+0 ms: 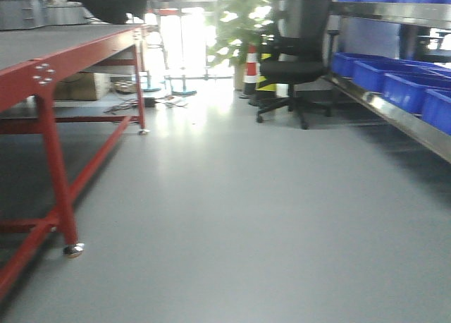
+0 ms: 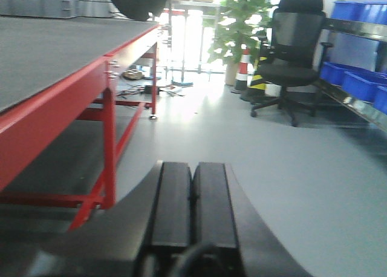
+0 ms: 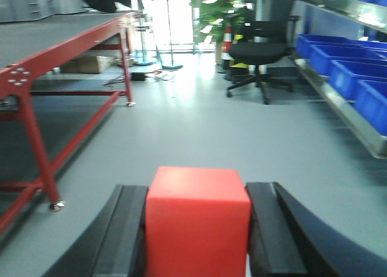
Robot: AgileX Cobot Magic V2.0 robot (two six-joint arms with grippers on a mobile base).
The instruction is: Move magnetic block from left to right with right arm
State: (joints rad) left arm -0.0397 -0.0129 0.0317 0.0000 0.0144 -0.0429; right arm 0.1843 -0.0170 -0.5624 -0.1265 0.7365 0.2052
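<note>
The magnetic block [image 3: 198, 228] is squeezed by the right claw [image 3: 198, 189] so it can be carried, and the left claw [image 2: 192, 168] is closed, empty

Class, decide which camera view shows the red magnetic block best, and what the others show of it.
The right wrist-mounted view: the magnetic block fills the foreground, clamped by the right gripper. The front-facing view shows none of it; nor does the left wrist-mounted view, which shows the shut left gripper.
</note>
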